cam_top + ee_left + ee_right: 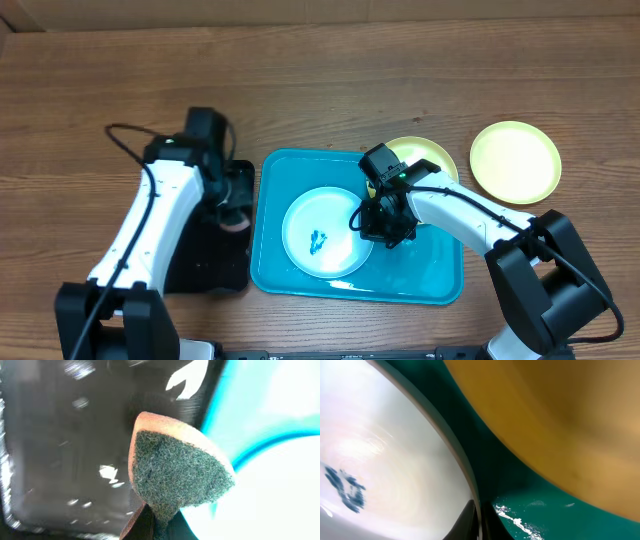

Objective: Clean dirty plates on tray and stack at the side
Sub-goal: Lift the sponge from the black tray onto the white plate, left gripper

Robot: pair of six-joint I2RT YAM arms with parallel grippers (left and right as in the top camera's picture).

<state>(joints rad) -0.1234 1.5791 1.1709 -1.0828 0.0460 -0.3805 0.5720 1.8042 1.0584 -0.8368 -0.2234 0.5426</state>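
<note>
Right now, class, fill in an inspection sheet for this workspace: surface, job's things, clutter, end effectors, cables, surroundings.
Surface: wooden table.
Job's things: cyan tray holds a light blue plate with a dark smudge. Light glares off the tray floor. First yellow-green plate sits over the tray's back right corner. Second yellow-green plate lies on the table.
Clutter: black tray under the left arm.
End effectors: left end effector shut on a sponge. Right end effector shut at the light blue plate's rim.
Cables: left arm's cable and right arm's cable, both black.
Surroundings: nothing seen.
</note>
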